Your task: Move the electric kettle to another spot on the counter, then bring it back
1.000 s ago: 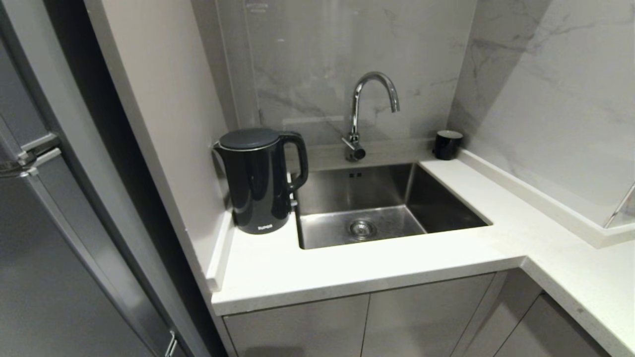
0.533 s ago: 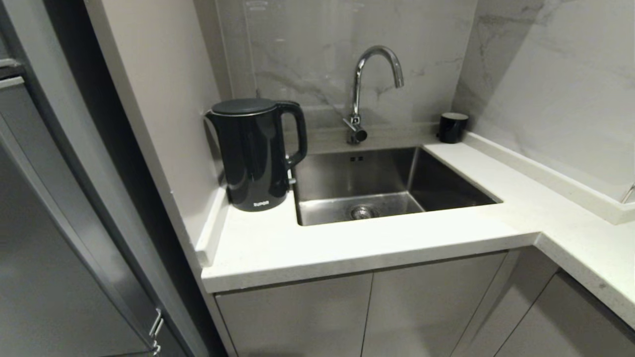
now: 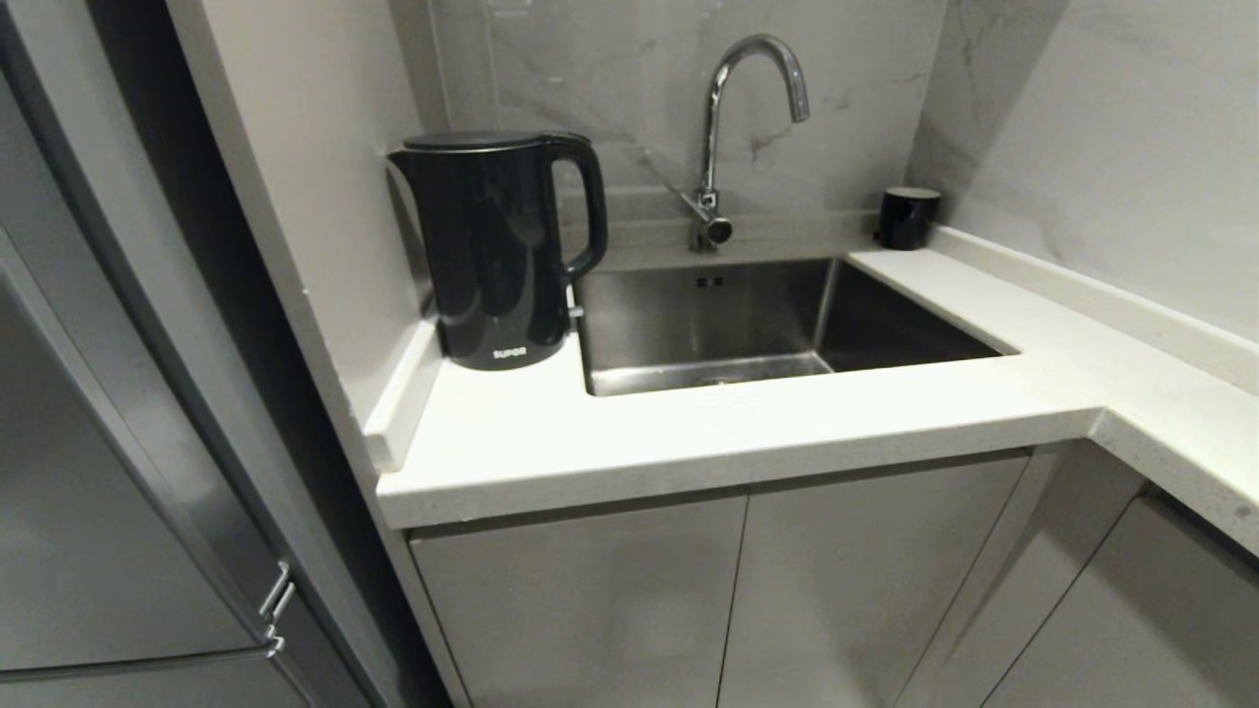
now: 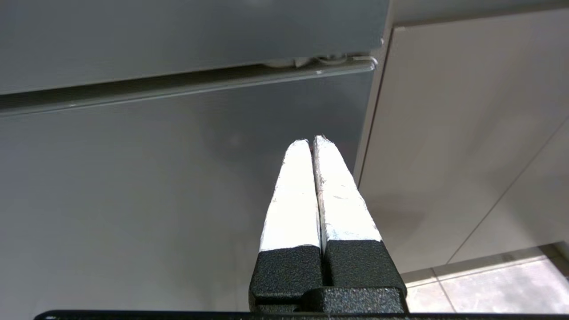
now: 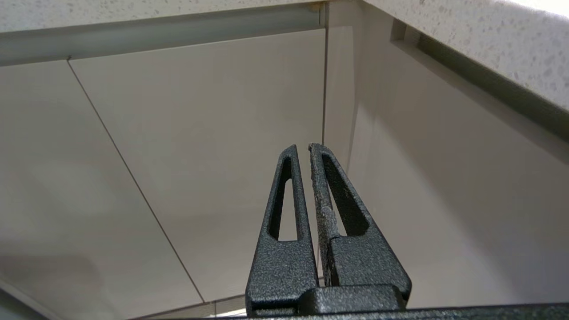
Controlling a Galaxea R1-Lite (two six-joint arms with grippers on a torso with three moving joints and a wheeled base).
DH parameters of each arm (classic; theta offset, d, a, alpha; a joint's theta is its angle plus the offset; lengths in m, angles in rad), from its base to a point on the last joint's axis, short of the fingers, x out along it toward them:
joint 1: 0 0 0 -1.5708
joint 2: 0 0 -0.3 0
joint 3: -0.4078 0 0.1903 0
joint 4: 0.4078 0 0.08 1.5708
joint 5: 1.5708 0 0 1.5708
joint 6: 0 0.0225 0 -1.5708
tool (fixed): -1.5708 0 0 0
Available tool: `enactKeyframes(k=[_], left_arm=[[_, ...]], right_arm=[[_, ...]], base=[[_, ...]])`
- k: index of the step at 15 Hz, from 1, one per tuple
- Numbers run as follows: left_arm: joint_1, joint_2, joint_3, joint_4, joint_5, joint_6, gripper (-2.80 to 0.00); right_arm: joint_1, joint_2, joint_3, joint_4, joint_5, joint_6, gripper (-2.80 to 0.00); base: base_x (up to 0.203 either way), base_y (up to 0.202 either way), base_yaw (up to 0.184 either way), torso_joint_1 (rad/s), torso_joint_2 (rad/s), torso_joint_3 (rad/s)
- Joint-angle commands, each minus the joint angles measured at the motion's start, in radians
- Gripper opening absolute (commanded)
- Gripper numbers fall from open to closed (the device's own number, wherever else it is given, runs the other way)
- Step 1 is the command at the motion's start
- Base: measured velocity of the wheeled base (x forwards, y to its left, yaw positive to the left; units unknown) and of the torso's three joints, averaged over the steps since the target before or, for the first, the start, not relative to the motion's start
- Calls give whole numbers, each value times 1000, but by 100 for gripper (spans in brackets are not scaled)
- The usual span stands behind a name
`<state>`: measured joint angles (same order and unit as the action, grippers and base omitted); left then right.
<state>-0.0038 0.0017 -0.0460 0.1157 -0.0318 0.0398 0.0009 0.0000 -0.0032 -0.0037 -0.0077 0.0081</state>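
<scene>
The glossy black electric kettle (image 3: 502, 251) stands upright in the left back corner of the white speckled counter (image 3: 708, 433), right beside the sink, its loop handle toward the tap. Neither arm shows in the head view. My left gripper (image 4: 311, 141) is shut and empty, low down in front of a grey appliance door. My right gripper (image 5: 303, 147) is shut and empty too, below the counter (image 5: 466, 40) edge, facing the grey cabinet doors.
A steel sink (image 3: 757, 320) with a chrome tap (image 3: 733, 128) lies right of the kettle. A small black cup (image 3: 907, 217) stands in the back right corner. A tall side panel (image 3: 315, 197) and a grey fridge (image 3: 108, 511) close the left side.
The whole head view has sunk and come closer to counter level; the kettle, sink and cup sit higher in the picture. Nothing on the counter has moved.
</scene>
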Motion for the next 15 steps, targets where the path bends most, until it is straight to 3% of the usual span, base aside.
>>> enactKeyframes(k=[1, 15], left_arm=[[-1, 0, 0, 1, 0, -1, -280], [1, 1, 0, 1, 0, -1, -280]], right_arm=[[-1, 0, 0, 1, 0, 0, -280], [1, 0, 0, 1, 0, 0, -280]], base=[[0, 0, 0, -17, 76, 71], [0, 0, 0, 0, 5, 5]])
